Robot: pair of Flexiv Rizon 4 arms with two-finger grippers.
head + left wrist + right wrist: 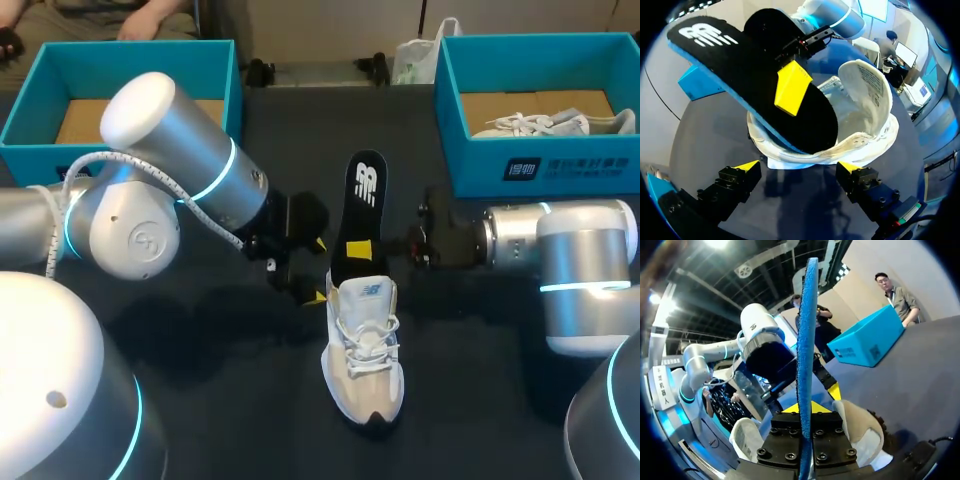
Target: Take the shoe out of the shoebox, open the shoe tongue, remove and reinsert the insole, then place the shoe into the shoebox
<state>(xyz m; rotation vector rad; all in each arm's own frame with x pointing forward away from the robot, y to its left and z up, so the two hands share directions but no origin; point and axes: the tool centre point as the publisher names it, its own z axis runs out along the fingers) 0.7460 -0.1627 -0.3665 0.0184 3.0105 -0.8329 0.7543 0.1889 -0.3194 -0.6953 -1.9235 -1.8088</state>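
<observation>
A white shoe (pixel 365 350) lies mid-table, toe toward the near edge. A black insole (pixel 366 195) with a blue underside stands with one end in the shoe's opening and slants up and away from it. My right gripper (pixel 358 248) is shut on the insole just above the shoe. In the right wrist view the insole (pixel 806 340) runs edge-on between the fingers of that gripper (pixel 805 412). My left gripper (pixel 318 270) is open beside the shoe's heel. In the left wrist view that gripper (pixel 799 167) faces the shoe (pixel 860 115) and the insole (pixel 765 75), touching neither.
A blue shoebox (pixel 540 165) at the back right holds another white shoe (pixel 545 125). A second blue box (pixel 25 120) stands at the back left. A white bag (pixel 415 60) lies at the far edge between them.
</observation>
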